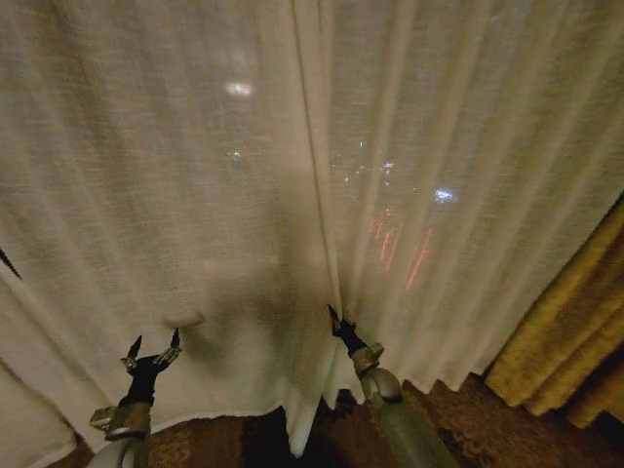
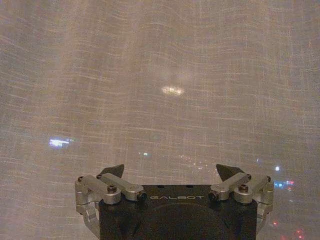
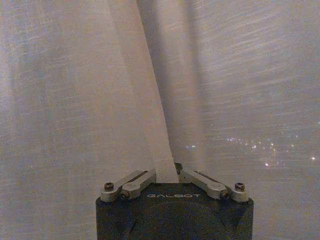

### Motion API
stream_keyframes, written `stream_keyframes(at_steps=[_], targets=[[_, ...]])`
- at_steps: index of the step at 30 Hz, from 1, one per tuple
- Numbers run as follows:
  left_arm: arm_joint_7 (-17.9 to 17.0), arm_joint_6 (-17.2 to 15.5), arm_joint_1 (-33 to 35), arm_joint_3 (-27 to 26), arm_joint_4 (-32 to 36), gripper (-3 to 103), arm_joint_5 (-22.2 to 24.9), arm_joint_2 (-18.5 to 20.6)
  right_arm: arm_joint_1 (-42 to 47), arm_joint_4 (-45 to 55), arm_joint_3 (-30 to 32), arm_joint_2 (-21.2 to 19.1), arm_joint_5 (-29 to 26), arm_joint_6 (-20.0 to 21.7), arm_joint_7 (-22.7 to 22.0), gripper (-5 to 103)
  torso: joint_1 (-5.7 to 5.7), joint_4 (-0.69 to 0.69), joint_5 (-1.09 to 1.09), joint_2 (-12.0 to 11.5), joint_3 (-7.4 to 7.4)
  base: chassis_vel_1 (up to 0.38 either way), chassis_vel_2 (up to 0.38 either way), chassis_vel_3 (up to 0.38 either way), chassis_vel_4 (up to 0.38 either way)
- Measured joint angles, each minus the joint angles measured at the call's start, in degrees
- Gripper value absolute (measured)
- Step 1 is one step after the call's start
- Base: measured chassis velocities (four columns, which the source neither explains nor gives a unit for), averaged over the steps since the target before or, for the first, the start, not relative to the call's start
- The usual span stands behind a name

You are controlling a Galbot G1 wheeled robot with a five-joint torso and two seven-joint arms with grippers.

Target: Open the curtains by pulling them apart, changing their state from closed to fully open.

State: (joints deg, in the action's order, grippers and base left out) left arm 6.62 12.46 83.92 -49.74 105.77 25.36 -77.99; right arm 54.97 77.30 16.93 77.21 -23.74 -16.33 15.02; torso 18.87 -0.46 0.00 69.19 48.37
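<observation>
The curtains [image 1: 292,195] hang closed across the window, their two panels meeting at a vertical seam [image 1: 317,175] that runs floor to top near the middle. That seam's inner edge [image 3: 162,150] runs straight down into the right gripper [image 1: 336,320], whose jaws are pressed together, pinching the edge fold well above the hem. The left gripper [image 1: 156,346] sits further left, jaws spread, facing flat fabric [image 2: 160,75] with nothing between them. The right arm holds the seam, so it looks better placed to start the pull sideways towards the yellow drape [image 1: 570,331].
</observation>
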Motion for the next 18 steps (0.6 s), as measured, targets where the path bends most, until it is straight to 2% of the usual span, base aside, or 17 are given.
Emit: stream_keyframes(at_steps=[18], targets=[[0.0,0.0,0.0,0.0,0.0,100,0.0,0.0,-0.19,-1.12,0.94,-0.3,-0.15,-0.15,0.72,0,-0.01,0.0,0.0,0.01,-0.01,-0.353,-0.353,0.356,0.349]])
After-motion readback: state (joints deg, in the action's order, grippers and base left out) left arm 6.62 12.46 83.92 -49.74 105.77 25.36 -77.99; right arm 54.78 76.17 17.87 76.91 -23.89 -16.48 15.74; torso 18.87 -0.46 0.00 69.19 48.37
